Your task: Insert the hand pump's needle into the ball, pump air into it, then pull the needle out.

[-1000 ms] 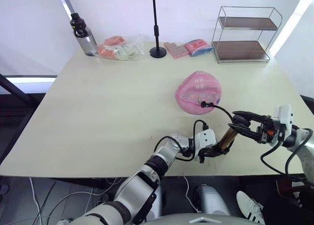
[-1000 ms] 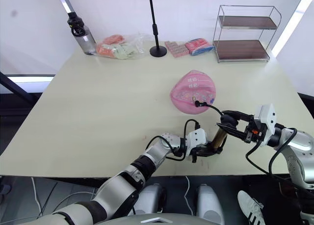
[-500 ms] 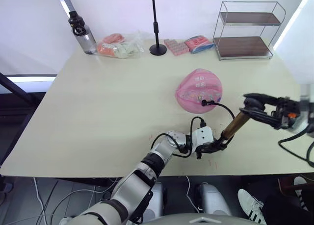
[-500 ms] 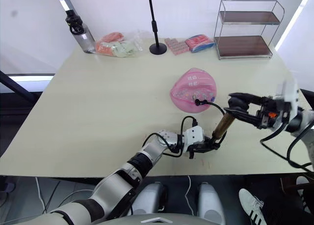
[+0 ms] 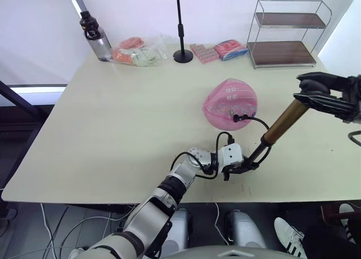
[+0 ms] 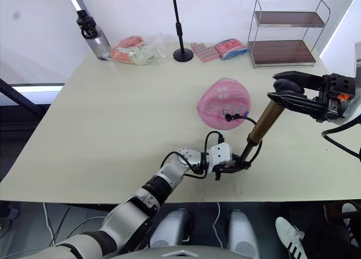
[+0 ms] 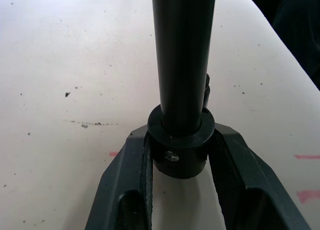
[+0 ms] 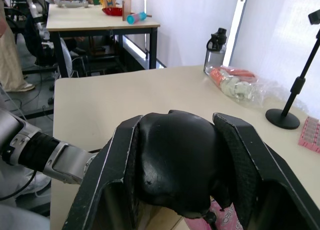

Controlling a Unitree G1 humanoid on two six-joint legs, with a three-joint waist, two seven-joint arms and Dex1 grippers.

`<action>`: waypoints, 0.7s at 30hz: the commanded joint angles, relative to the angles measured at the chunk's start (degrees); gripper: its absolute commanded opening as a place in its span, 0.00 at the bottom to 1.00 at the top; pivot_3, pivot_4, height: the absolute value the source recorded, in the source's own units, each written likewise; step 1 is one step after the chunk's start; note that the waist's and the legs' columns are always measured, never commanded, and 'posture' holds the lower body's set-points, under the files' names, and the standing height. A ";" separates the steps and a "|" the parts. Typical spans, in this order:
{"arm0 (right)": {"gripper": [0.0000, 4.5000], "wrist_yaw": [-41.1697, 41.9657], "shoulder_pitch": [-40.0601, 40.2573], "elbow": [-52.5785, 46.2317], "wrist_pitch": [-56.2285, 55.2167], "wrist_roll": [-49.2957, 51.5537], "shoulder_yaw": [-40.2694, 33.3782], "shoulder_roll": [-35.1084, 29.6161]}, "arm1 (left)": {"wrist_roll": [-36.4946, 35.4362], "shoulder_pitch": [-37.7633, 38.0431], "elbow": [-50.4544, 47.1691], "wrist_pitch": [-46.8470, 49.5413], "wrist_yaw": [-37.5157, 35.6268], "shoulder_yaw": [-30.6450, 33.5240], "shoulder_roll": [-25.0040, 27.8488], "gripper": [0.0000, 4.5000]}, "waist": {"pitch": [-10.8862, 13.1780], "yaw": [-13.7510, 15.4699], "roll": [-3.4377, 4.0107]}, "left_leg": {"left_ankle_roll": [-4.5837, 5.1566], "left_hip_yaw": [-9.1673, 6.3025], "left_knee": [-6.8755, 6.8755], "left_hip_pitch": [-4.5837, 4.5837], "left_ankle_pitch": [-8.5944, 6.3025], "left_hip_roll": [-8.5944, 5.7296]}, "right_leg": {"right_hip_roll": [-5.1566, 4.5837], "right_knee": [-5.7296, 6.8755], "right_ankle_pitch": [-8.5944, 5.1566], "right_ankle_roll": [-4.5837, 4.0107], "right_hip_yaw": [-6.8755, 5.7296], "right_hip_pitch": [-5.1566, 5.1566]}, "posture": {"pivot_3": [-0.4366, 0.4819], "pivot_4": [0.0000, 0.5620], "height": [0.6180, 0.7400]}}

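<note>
Pale wood table (image 5: 101, 118) takes up most of the scene, with a two-shelf wire rack (image 5: 287, 36) at the far right corner. A black stand pole (image 5: 181, 27) sits at the far edge, between a bag of pink and pale stuff (image 5: 138, 53) and some pink packets (image 5: 217, 50), and a dark water bottle (image 5: 93, 36) stands at the far left corner.

Nearer the middle-right is the pink ball (image 5: 230, 104), looking soft and a bit sagging, sitting on the table.

Now the hand pump (image 5: 282, 123) — it's tilted, base down near the table's front edge and the bronze-gold barrel leaning up and away to the robot's right. Its thin black hose (image 5: 255, 122) loops from the low end over to the ball, and the needle (image 5: 235, 118) fitting sits right at the ball's near side; can't tell how deep the pin goes.

The left gripper (image 5: 243, 166) is low on the table, its two fingers (image 7: 125, 190) clamped around the pump's black base collar — the wrist view shows the collar wedged between them, with the dark shaft rising out of it.

The right gripper (image 6: 293, 90) is up in the air at the right, fingers (image 8: 107, 180) squeezed on either side of the pump's rounded black handle (image 8: 177, 165) at the top end.
</note>
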 commanded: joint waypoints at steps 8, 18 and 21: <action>0.37 1.43 5.52 -3.89 -9.72 -11.56 6.29 7.34 | 1.16 1.56 3.56 3.90 -1.68 -1.09 0.42 0.25 | -0.08 -0.06 -0.10 | 0.00 -0.02 -0.02 0.07 0.00 -0.03 | 0.02 0.01 -0.01 0.02 -0.04 0.04 | 0.48 0.27 1.00; 0.37 2.93 16.08 2.05 -23.42 -27.36 18.36 13.75 | 1.23 1.64 4.14 4.61 -2.12 -1.40 -0.01 0.25 | -0.40 -0.11 -0.43 | 0.00 -0.08 0.01 0.33 0.00 0.04 | 0.20 0.03 -0.02 0.00 -0.04 0.24 | 0.48 0.27 1.00; 0.37 2.93 18.20 6.54 -28.93 -31.56 20.80 16.66 | 1.38 1.46 4.79 4.41 -1.92 -1.47 -0.31 0.25 | -0.59 -0.08 -0.65 | 0.00 -0.12 0.00 0.37 0.00 0.03 | 0.21 0.02 -0.02 -0.02 -0.08 0.28 | 0.48 0.27 1.00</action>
